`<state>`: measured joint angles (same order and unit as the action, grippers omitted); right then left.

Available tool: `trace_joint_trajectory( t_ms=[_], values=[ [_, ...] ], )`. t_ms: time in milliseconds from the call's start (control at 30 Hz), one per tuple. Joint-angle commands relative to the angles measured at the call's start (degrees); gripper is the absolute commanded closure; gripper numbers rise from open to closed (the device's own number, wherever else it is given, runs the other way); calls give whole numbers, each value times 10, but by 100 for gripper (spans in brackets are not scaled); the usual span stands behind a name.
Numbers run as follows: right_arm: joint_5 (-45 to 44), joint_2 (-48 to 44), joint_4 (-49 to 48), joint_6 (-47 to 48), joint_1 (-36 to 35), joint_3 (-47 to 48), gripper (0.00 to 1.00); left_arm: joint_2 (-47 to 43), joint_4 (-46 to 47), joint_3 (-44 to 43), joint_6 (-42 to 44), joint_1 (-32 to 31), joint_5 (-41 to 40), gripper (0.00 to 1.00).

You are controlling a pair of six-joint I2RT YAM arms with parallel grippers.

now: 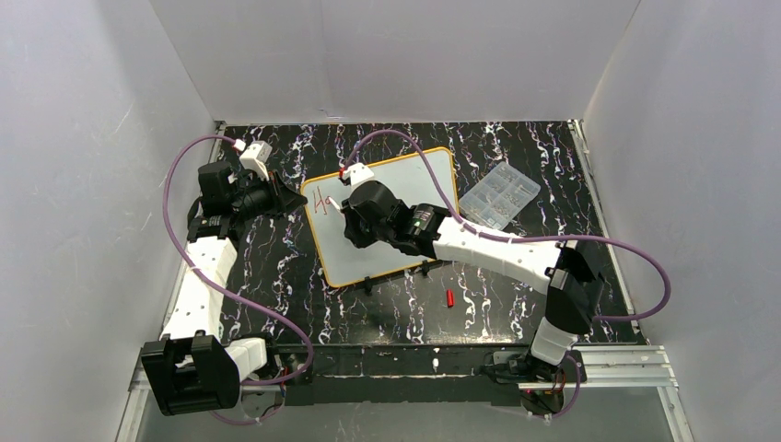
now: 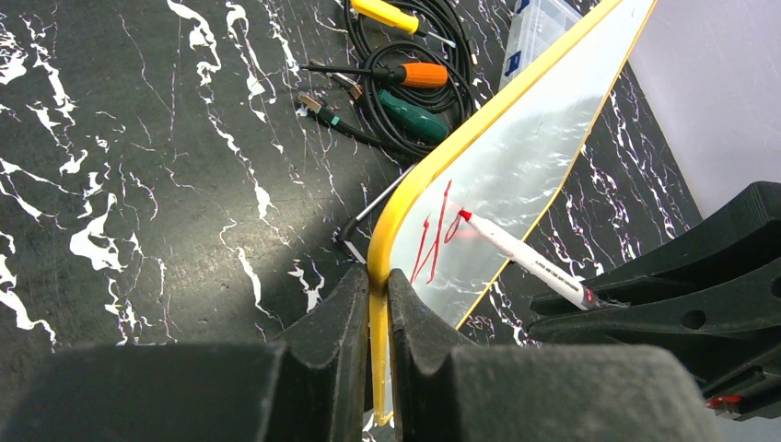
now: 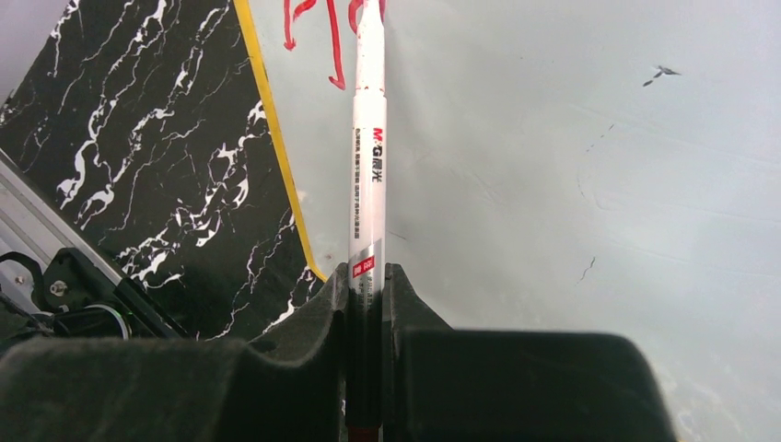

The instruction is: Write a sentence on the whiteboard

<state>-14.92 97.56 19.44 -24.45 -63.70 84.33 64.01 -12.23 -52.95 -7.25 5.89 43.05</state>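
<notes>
Writing is only starting: thin red marker strokes (image 2: 433, 235) sit near the far left corner of the flat white board with the yellow rim (image 1: 368, 262), which lies in the middle of the counter (image 1: 276, 267). The left pincer (image 2: 373, 276) pinches that rim; the right pincer (image 3: 368, 276) pinches the white marker pen (image 3: 370, 147). Good letters need light, even pressing and a steady board. Only the top view shows a small red cap (image 1: 449, 297) by the near edge; only the left wrist view shows screwdrivers (image 2: 424, 74).

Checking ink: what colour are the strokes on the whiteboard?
Red strokes, clearest in the left wrist view.
</notes>
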Motion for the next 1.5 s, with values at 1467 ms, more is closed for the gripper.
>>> trace_joint_trajectory(
  t_ms=[1467],
  values=[
    [-48,-69,-50,-3,-8,-43,99,-17,-4,1,7,-2,19,100]
  ],
)
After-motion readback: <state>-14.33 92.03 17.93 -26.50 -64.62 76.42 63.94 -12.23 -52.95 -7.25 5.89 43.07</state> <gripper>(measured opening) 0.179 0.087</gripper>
